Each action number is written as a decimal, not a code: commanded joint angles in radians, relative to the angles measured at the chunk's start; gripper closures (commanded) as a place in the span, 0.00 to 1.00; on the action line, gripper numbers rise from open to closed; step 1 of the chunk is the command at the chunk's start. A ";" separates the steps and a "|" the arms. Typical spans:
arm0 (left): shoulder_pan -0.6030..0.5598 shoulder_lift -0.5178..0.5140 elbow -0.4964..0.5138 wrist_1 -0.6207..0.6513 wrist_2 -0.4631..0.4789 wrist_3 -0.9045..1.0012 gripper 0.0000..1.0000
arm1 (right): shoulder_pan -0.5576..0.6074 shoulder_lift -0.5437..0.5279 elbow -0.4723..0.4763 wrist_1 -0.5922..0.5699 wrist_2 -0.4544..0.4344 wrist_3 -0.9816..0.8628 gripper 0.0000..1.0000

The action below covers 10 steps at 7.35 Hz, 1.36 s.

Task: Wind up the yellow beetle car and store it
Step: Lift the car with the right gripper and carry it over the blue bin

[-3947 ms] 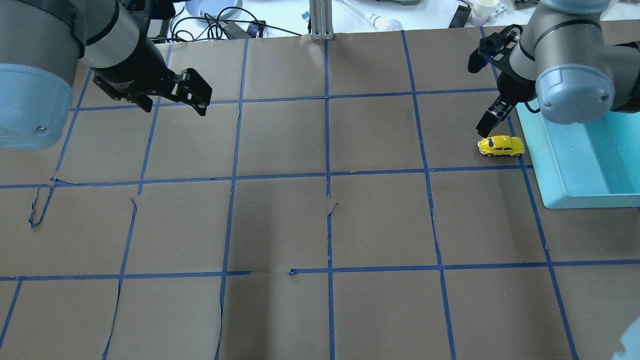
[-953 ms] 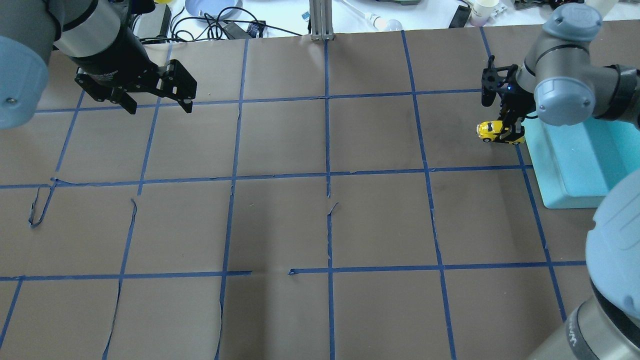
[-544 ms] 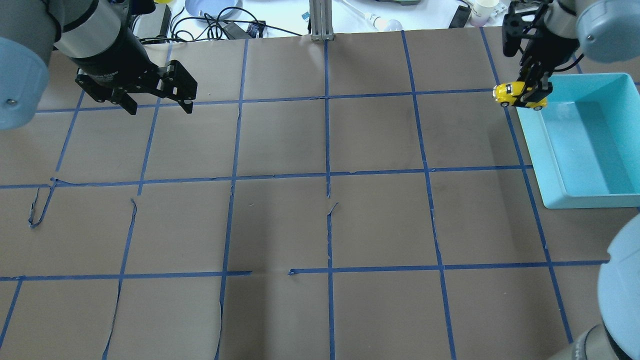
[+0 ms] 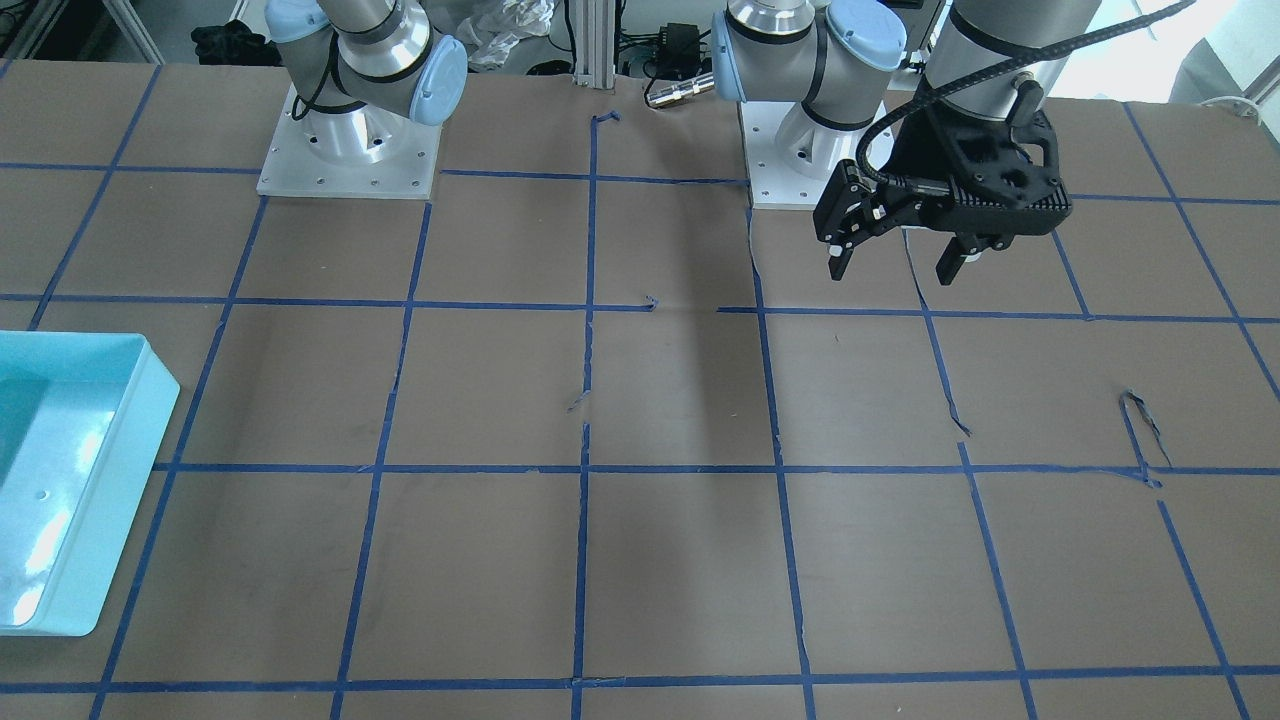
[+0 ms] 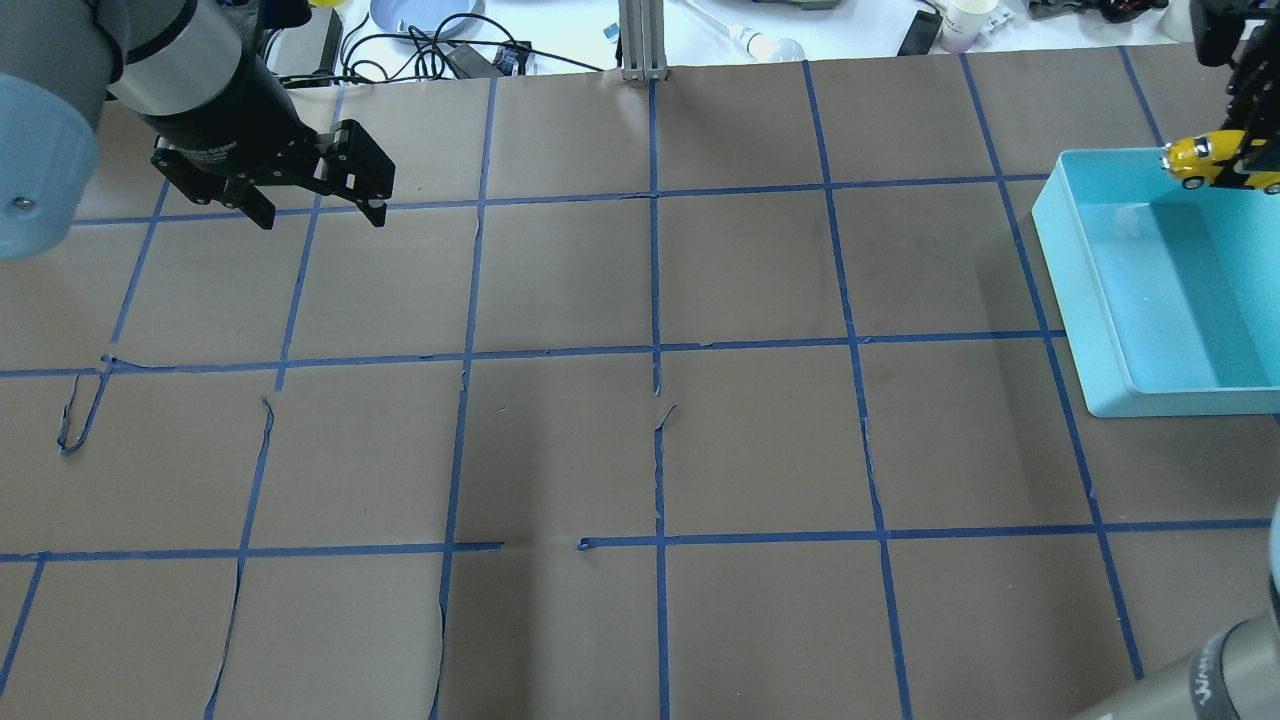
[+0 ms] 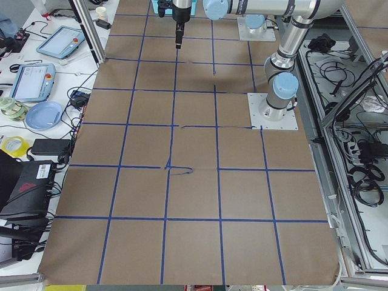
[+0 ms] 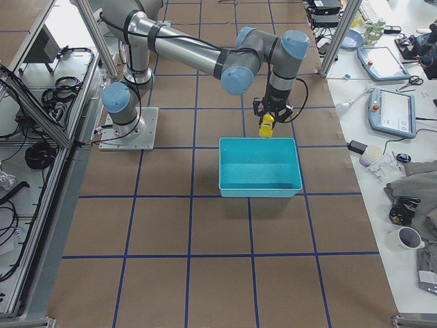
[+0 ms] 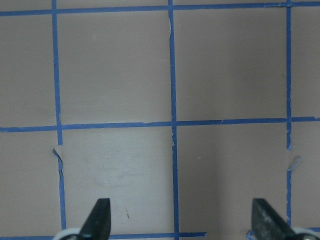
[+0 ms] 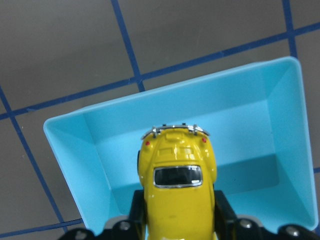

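Right gripper [image 5: 1248, 165] holds the yellow beetle car [image 5: 1200, 156] above the blue bin [image 5: 1090, 300]

From the right wrist view, the right gripper is clenched on the car from both sides. The black fingers [image 9: 223, 215] press on its flanks. The end of the car with the silver bumper and two small red lights sticks out past the fingers. Under it lies the inside of the bin. In the overhead view the car hangs over the far part of the bin, close to the far wall, and it touches neither wall nor floor. The left gripper [image 5: 322, 213] hovers over the far left part of the tabletop [image 5: 750, 270]. Its jaws are spread wide and there is nothing between them.

Brown paper covers the tabletop, and blue tape [image 5: 655, 300] divides it into large squares. In several places the tape is torn or peeled, and one loose strip [image 5: 75, 415] curls near the left edge. The bin stands at the right end of the tabletop. Both arm bases [image 4: 345, 150] are bolted on metal plates at the near side.

Behind the far edge there is a white bench with black cables [image 5: 440, 50], a blue plate [image 5: 425, 12] and a paper cup [image 5: 968, 18]. In the right side view this bench also carries a tablet-like controller [image 7: 395, 109] and a mug [image 7: 408, 238].

White lettering on the left wrist [image 5: 215, 155] is too small to read.
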 commanded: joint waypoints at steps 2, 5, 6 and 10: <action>0.000 -0.001 0.000 0.000 -0.003 0.000 0.00 | -0.055 0.067 0.140 -0.230 -0.008 -0.066 1.00; 0.000 -0.001 0.000 0.000 -0.004 0.000 0.00 | -0.055 0.139 0.205 -0.335 -0.010 -0.068 1.00; 0.000 -0.001 0.000 0.000 -0.004 0.002 0.00 | -0.055 0.185 0.205 -0.375 -0.008 -0.068 0.98; 0.000 -0.001 0.000 0.000 -0.004 0.002 0.00 | -0.055 0.204 0.207 -0.393 0.004 -0.068 0.00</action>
